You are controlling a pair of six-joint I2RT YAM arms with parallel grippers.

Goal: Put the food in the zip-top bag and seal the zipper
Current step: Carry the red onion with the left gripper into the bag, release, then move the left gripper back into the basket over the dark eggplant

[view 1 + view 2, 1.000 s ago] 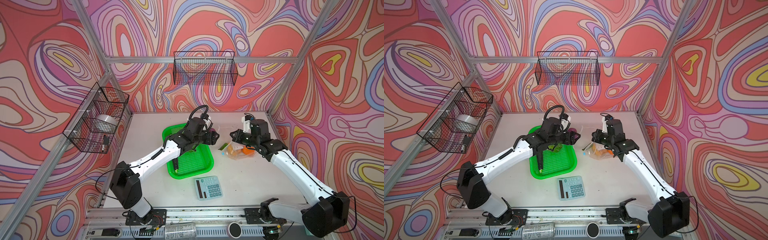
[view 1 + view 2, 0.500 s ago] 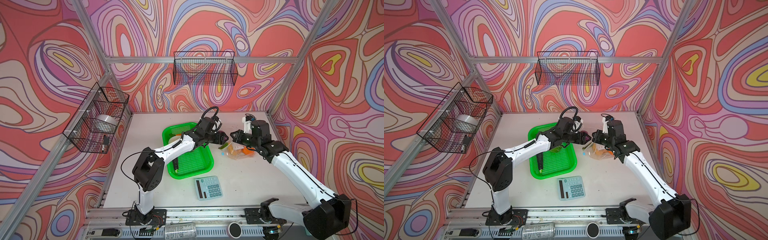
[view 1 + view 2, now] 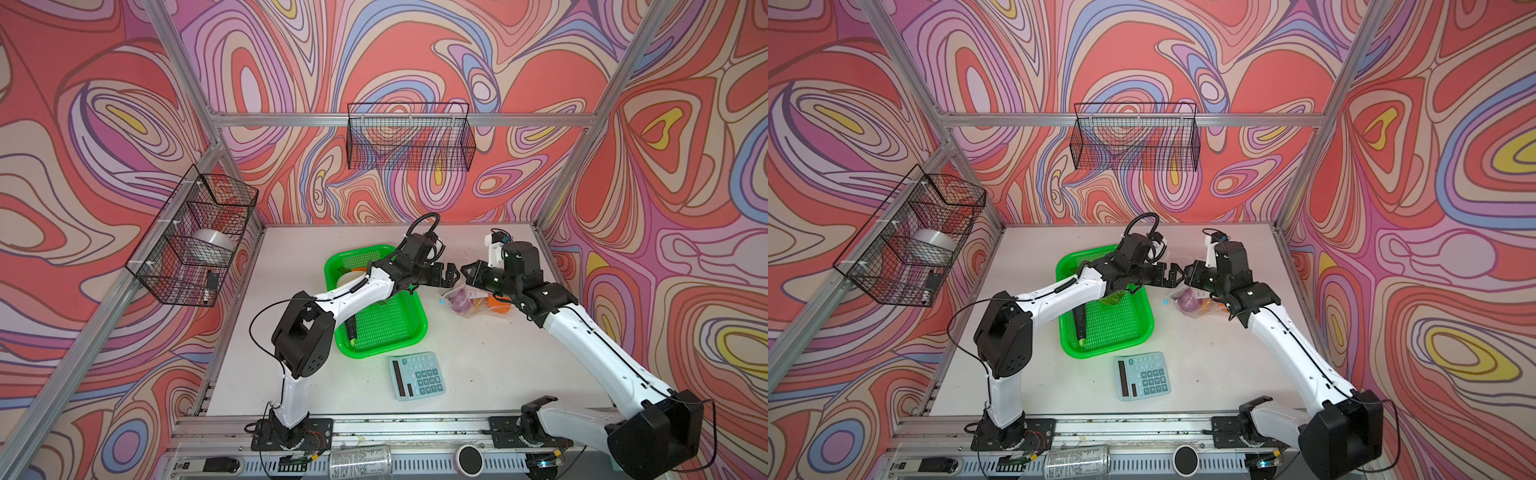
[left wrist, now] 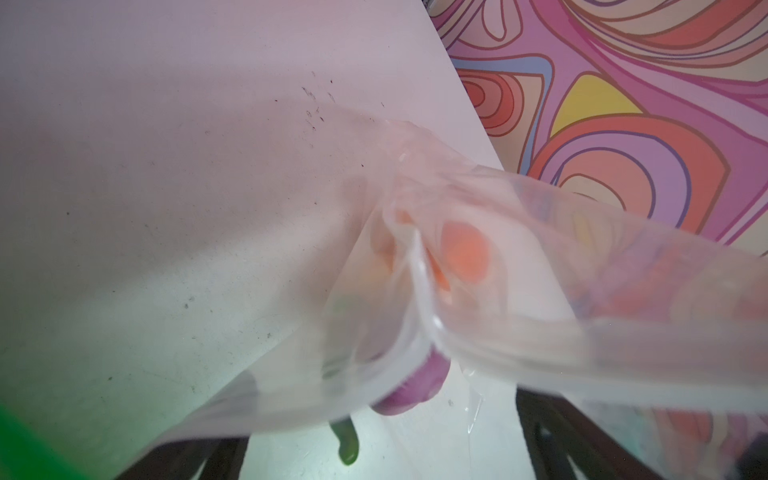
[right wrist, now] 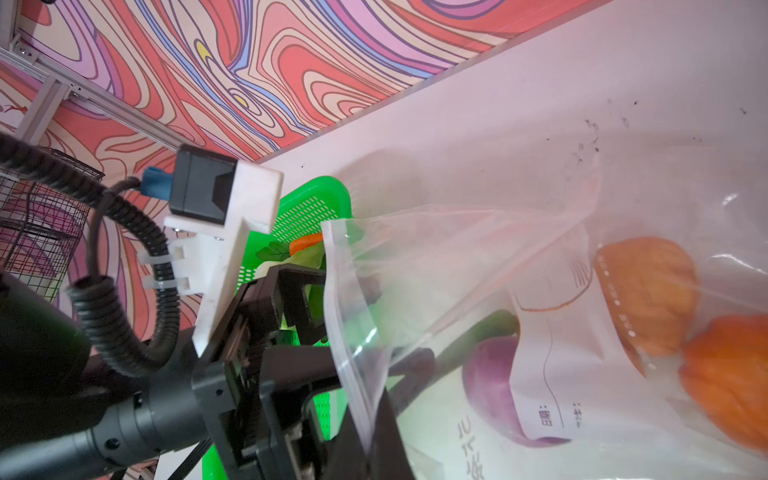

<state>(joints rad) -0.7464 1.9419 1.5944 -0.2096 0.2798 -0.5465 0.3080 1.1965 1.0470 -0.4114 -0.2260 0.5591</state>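
Loading partway: purple onion (image 5: 490, 374), pumpkin (image 5: 727, 382) inside zip-top bag (image 5: 457, 266); eggplant (image 3: 353, 330) in green basket (image 3: 384, 352); zipper (image 5: 332, 291) unsealed. Left gripper (image 3: 451, 274) fingers wide; right gripper (image 3: 470, 273) pinching bag mouth.

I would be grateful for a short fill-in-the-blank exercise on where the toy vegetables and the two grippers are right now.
1. The purple toy onion lies inside the clear plastic zip-top bag, as does a small toy pumpkin coloured ____.
2. The dark toy eggplant lies in the perforated plastic basket coloured ____.
3. The right gripper is shut on the bag's mouth edge; the left gripper facing it is ____.

Missing words: orange; green; open.
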